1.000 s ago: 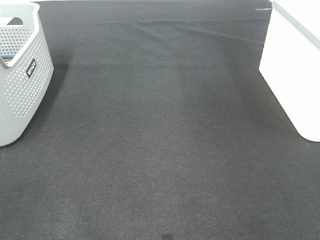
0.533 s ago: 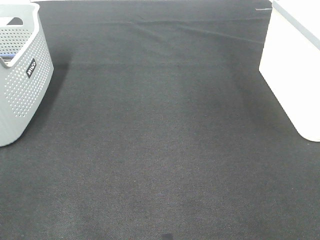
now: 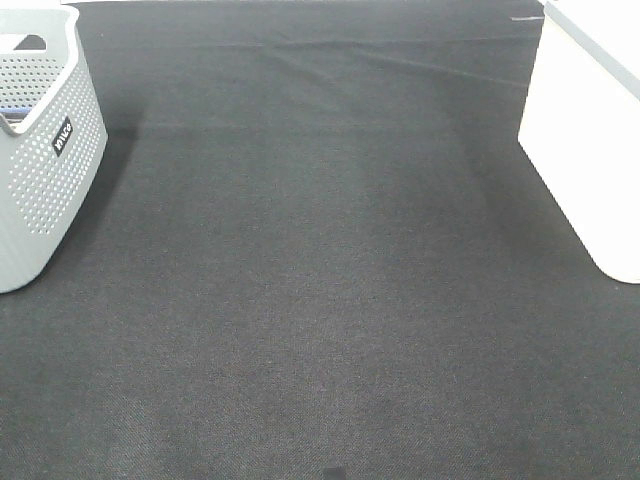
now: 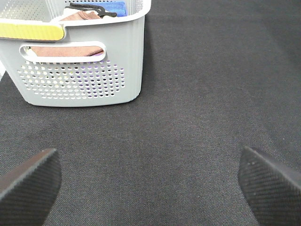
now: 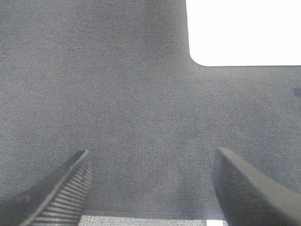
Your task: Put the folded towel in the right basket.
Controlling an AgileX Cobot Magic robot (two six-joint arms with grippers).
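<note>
While both grippers hang open, empty, task barely started: left gripper next reaches into grey basket for towel.

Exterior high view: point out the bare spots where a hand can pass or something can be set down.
The dark cloth lies bare across the whole middle, bordered by the grey perforated basket on the left and the white basket on the right. The grey basket is crowded: cloths fill it in the left wrist view.
</note>
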